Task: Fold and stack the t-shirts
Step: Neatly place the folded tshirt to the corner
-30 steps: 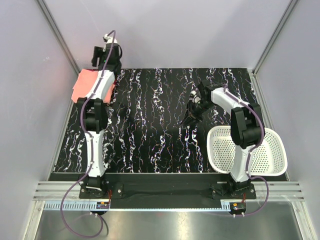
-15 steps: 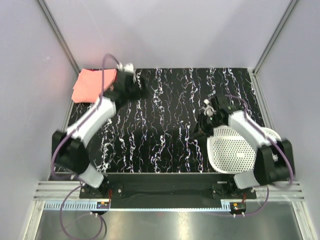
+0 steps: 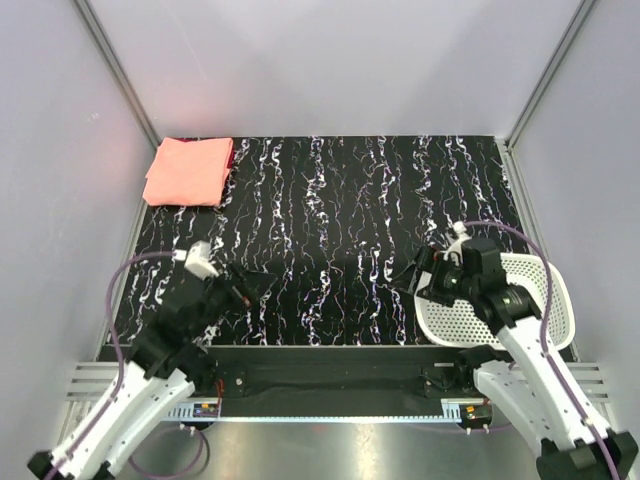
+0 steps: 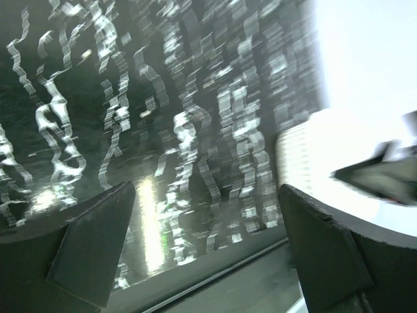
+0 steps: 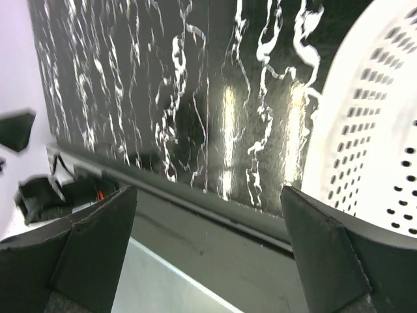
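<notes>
The t-shirts lie stacked in the far left corner of the table in the top view. The salmon one (image 3: 185,171) is a folded rectangle on top, and a thin crimson edge (image 3: 231,158) shows along its right side. My left gripper (image 3: 252,286) hangs over the near left of the table, far from the stack; in the left wrist view the gripper (image 4: 207,242) is open with nothing between its fingers. My right gripper (image 3: 425,274) is near the basket's left rim, and in the right wrist view it (image 5: 208,246) is open and empty.
A white perforated basket (image 3: 545,300) sits at the near right of the black marbled table (image 3: 340,210); its rim (image 5: 371,124) shows in the right wrist view. Grey walls close in the back and sides. A metal rail (image 3: 330,385) runs along the near edge.
The left arm has swung back from the far part of the table toward the near edge; the right has moved only a little nearer. The left arm left the stack in the corner. Both grippers have opened wide.
</notes>
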Robot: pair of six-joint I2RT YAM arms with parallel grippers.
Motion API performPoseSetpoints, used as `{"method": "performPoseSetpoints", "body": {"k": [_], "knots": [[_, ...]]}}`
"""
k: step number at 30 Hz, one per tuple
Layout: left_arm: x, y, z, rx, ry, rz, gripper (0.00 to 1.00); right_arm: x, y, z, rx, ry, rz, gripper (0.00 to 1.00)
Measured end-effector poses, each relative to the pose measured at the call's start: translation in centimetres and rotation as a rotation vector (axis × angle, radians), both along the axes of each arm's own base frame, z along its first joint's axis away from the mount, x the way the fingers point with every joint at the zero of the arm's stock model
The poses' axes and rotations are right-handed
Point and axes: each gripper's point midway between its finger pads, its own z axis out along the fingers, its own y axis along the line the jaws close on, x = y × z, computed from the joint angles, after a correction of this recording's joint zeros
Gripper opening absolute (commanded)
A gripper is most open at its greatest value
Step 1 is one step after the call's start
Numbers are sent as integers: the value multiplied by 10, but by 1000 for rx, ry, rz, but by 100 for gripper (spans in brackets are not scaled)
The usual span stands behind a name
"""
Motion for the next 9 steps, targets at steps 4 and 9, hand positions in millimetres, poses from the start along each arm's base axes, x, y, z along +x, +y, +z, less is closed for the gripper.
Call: {"method": "performPoseSetpoints", "body": {"k": [4, 9], "knots": [[-19, 11, 16, -175, -104, 31, 99, -4, -7, 12, 38, -81, -74, 100], [-30, 7, -24, -198, 29, 27, 99, -15, -9, 9, 104, -121, -117, 100]]}}
